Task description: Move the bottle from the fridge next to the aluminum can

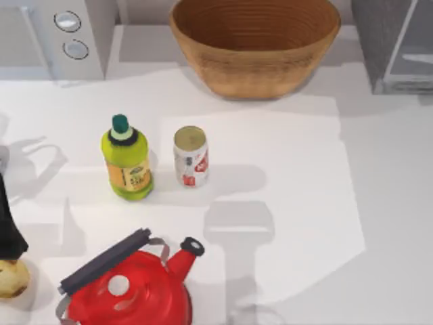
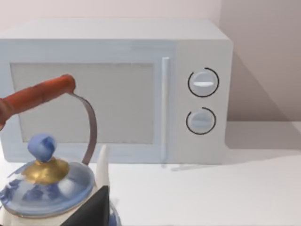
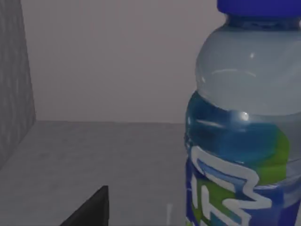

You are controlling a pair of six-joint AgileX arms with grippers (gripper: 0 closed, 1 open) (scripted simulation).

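Right fingers (image 3: 94,209): one dark tip is seen near the bottle (image 3: 244,141); their state cannot be told. The bottle stands upright inside the fridge (image 1: 396,44), at the table's far right. It is judged light, smooth, slightly yielding; best taken at the labelled waist. Can (image 1: 191,156) waits mid-table. Left arm is parked by the microwave (image 2: 141,89).

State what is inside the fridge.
Inside the fridge, the right wrist view shows a clear bottle with a blue cap standing on its grey floor. The bottle covers whatever lies behind it.
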